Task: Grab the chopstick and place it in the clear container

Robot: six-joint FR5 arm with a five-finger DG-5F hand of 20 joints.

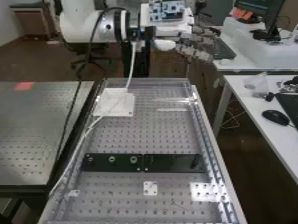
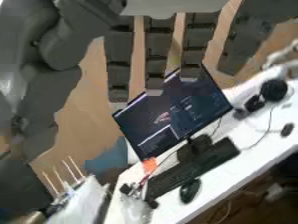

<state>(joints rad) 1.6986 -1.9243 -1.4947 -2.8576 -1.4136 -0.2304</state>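
At the near end, a black plate (image 1: 145, 163) is mounted across the perforated worktop (image 1: 143, 189). Farther along, at the right, a clear container (image 1: 257, 84) is set on the white counter (image 1: 241, 116), near 1 black mouse (image 1: 275, 117). No chopstick can be made out in it, so the placing step is judged outstanding.

Beyond it, at the far end, the hand (image 1: 197, 46) is held in the air. In the wrist view the fingers (image 2: 120, 57) are straight and set apart, and nothing is seen gripped by them. The grasp is therefore judged not yet made; grasp, transfer and release are all left.

Past the fingers, 4 slim chopsticks (image 2: 70, 170) are seen side by side, well apart from the container. Each is pale, wood-toned, straight and narrow, with a bare upper end. The lower ends are met by a whitish object (image 2: 74, 202); whether they are seated inside it cannot be told. Which 1 is to be taken is not indicated.
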